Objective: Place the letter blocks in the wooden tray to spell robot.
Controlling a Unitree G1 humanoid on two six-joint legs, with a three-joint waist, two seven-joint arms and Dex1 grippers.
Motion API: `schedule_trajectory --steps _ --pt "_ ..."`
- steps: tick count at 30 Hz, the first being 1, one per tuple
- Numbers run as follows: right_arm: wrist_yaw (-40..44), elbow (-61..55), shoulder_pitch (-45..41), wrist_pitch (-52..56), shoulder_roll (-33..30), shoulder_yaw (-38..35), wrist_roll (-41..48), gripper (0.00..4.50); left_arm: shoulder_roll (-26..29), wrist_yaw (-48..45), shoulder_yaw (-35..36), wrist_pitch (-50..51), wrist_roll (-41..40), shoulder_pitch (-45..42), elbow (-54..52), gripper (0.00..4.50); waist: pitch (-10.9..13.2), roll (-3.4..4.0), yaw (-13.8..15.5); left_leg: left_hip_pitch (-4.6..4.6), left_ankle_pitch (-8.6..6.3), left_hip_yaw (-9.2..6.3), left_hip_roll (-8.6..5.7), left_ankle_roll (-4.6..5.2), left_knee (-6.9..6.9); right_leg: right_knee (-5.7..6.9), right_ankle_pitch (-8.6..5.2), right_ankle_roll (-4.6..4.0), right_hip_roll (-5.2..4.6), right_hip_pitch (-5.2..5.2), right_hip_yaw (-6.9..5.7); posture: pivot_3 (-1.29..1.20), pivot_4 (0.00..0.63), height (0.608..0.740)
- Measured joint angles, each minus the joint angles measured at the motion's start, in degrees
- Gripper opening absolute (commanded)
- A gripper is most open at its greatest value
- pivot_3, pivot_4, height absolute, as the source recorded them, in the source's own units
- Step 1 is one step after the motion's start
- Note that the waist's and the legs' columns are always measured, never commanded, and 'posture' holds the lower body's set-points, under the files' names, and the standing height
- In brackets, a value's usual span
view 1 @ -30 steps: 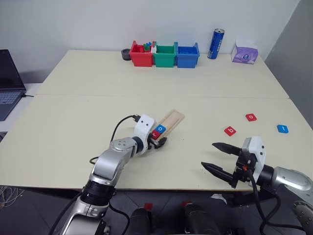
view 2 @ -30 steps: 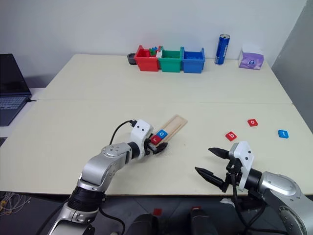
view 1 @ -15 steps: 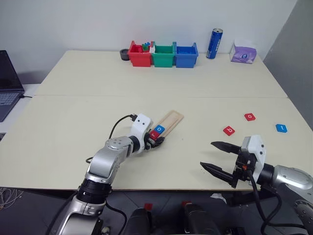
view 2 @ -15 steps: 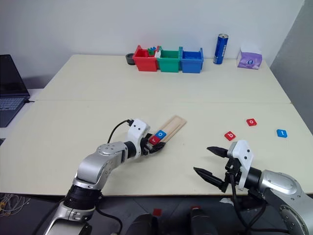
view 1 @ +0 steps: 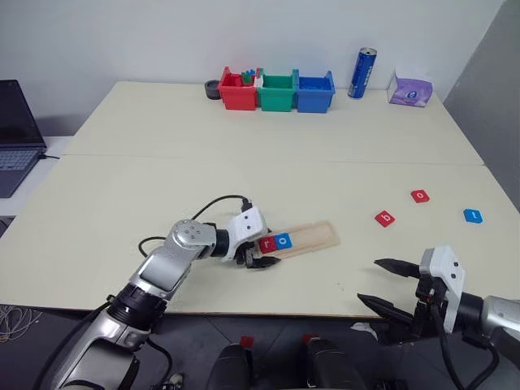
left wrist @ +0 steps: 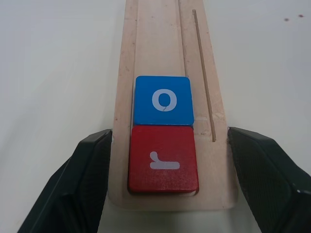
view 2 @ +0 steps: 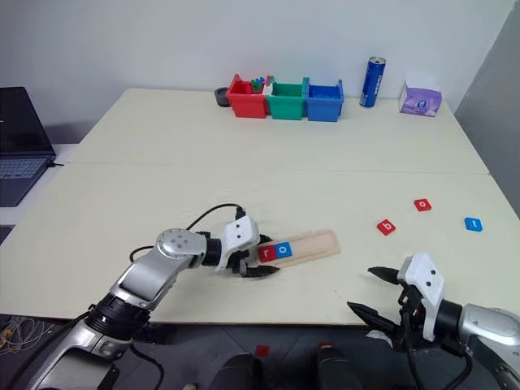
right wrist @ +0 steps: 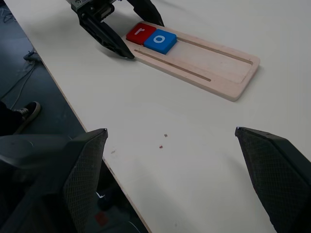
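Note:
The wooden tray (view 1: 313,236) lies almost crosswise near the table's front, just right of centre. A red "r" block (view 1: 267,242) and a blue "o" block (view 1: 283,240) sit side by side in its left end. My left gripper (view 1: 262,250) is shut on that end of the tray, and in the left wrist view its fingers (left wrist: 95,160) press both long edges. Loose on the table at the right lie a red "b" block (view 1: 384,218), a red "o" block (view 1: 419,196) and a blue "t" block (view 1: 473,216). My right gripper (view 1: 370,280) hangs open and empty at the front right edge.
Red (view 1: 237,91), green (view 1: 276,91) and blue (view 1: 314,91) bins stand in a row at the back. Right of them are a blue can (view 1: 361,73) and a purple tissue pack (view 1: 409,88). A laptop (view 1: 16,134) sits beyond the table's left edge.
My left gripper has swung the tray from a diagonal to lying nearly crosswise, blocks still in it. The right gripper has drawn back and to the right, staying open.

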Motion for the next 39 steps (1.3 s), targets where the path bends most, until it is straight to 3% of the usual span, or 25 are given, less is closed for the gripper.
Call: schedule_trajectory --steps 11,29,32,39 --pt "0.82 1.37 3.01 -2.20 1.44 -2.97 -2.19 4.50 -6.13 -4.50 -3.15 -4.82 3.15 -5.48 7.61 3.38 0.00 -0.01 -0.10 0.00 0.00 0.01 -0.12 0.00 0.03 0.02 0.00 0.00 0.02 0.00 -0.03 0.00 0.150 0.740" --pt "-0.61 -0.41 3.99 -1.63 2.52 -3.16 -2.29 4.50 -11.45 -7.60 -3.62 -9.72 5.35 -9.19 15.35 3.38 0.00 -0.01 -0.09 -0.01 0.00 0.00 -0.16 0.01 0.05 0.04 0.00 0.01 0.03 0.01 -0.04 0.00 0.150 0.740" --pt "-1.25 -0.65 3.91 -1.04 2.52 -3.16 -2.25 4.50 -12.45 -7.36 -3.62 -9.71 5.56 -10.08 17.05 4.40 0.00 -0.01 -0.10 -0.01 0.00 0.00 -0.18 0.01 0.06 0.04 0.00 0.01 0.03 0.01 -0.03 0.00 0.150 0.740" --pt "-1.55 -1.41 3.73 0.31 2.51 -3.16 -2.13 4.50 -13.11 -7.07 -3.50 -9.50 5.59 -10.16 17.42 4.46 0.00 -0.01 -0.13 0.00 0.00 -0.02 -0.16 0.01 0.05 0.05 0.00 0.00 0.05 0.00 -0.03 0.00 0.150 0.740"
